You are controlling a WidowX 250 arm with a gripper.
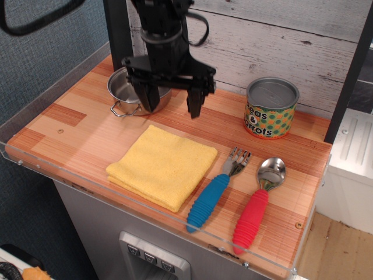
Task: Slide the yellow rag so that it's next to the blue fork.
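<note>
**Gripper up and empty, rag flat beside the fork**

We see the gripper [171, 105] hanging above the table [70, 122] with its two dark fingers [194, 104] spread wide and nothing between them: it is released, gripping nothing. Both fingertips point straight down and are clear of the cloth.

Below the gripper and a little toward the front edge lies the yellow rag [164, 165], folded, roughly square, flat on the wood with one corner pointing back toward the fingers. We can see its layered edge along the near side.

To the right of the rag, and lower right of the gripper, we have the blue fork [217, 188], ribbed handle toward the front, shiny tines toward the back. The rag's right corner sits just beside the fork's neck; we cannot tell whether they actually touch.

Further right, just beside the fork, rests the red spoon [256, 204], lying parallel to it.

Behind the gripper's left finger we spot the steel pot [123, 90], partly hidden by the arm. Off to the gripper's right, near the back wall, stands the can [271, 108] with a dotted label, well apart from the rag.
</note>
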